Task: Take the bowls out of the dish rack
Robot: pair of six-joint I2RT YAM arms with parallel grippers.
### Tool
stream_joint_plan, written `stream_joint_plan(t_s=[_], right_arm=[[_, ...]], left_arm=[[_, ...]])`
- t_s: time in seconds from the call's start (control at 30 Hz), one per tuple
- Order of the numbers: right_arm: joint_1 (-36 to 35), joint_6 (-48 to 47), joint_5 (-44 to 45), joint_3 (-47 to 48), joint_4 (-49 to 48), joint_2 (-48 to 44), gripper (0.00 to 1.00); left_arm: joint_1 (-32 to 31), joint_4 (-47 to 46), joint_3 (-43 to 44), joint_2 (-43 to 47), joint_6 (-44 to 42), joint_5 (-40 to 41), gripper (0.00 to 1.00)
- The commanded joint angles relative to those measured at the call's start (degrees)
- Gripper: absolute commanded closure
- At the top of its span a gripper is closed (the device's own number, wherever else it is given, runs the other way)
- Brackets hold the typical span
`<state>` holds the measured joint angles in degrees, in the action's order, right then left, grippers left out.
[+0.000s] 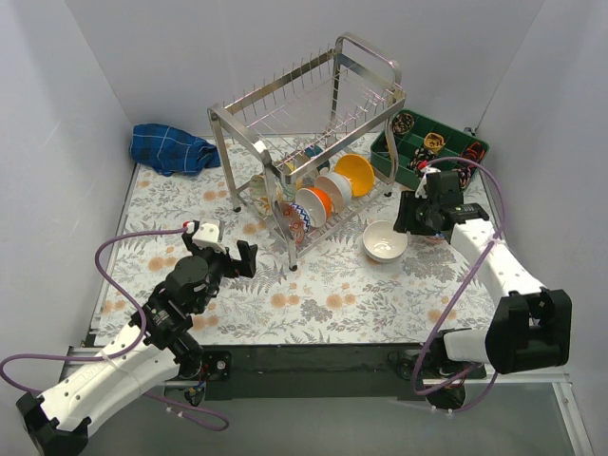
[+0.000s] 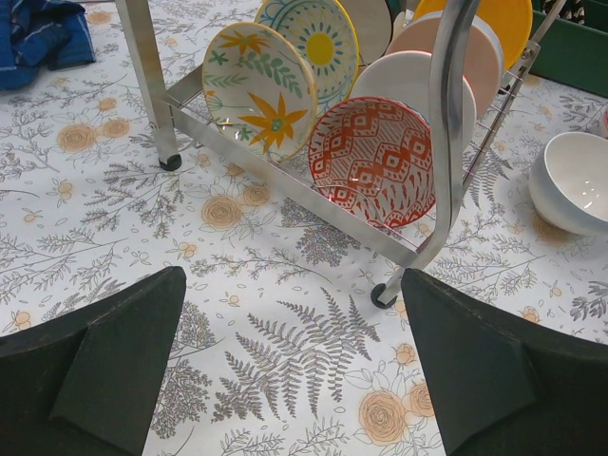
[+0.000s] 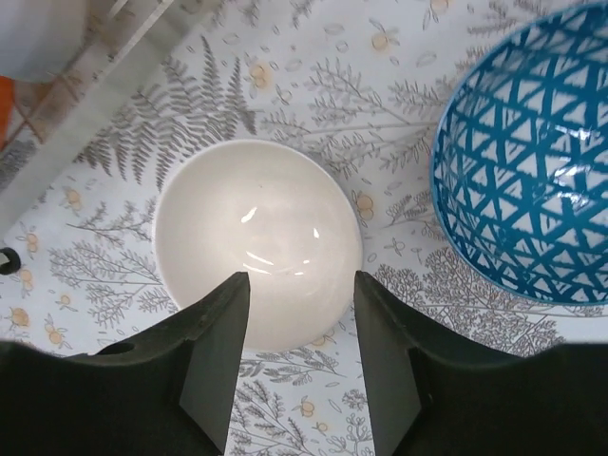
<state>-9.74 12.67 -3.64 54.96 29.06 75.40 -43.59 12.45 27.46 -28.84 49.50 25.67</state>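
Note:
The steel dish rack (image 1: 313, 133) stands mid-table. Its lower tier holds several bowls on edge: orange (image 1: 354, 174), white (image 1: 334, 188), red-and-white (image 2: 370, 160) and cream floral (image 2: 258, 90). A plain white bowl (image 1: 385, 241) sits upright on the table right of the rack. My right gripper (image 1: 416, 215) is open and empty, just above that white bowl (image 3: 256, 237). A blue patterned bowl (image 3: 532, 161) sits on the table beside it. My left gripper (image 1: 235, 258) is open and empty, well above the table, in front of the rack's near leg (image 2: 446, 123).
A green divided tray (image 1: 473, 150) with small items stands at the back right. A blue cloth (image 1: 171, 149) lies at the back left. The tablecloth is floral. White walls close in the table on three sides.

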Motion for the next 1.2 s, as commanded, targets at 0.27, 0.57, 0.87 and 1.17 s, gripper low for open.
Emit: stream_joint_plan(t_s=[0.27,0.57,0.87,1.17], right_arm=[[-6.26,-2.29,6.27,-3.72,-39.32,-0.61,0.42],[-7.31,-5.02,6.80,-0.56,-58.22,12.48,0.42],[-8.37,-5.99,8.65,3.04,-66.67,23.21,0.45],[-10.12,-7.83,13.83,6.30,-68.87,30.42,0.51]], left_arm=[[0.53,0.30,1.10,0.01,0.16,-0.45,0.02],[0.70,0.21,1.01,0.19,0.25,-0.10,0.02],[0.79,0.12,1.10,-0.43,0.25,-0.09,0.02],[0.97,0.12,1.01,-0.43,0.16,-0.01,0.02]])
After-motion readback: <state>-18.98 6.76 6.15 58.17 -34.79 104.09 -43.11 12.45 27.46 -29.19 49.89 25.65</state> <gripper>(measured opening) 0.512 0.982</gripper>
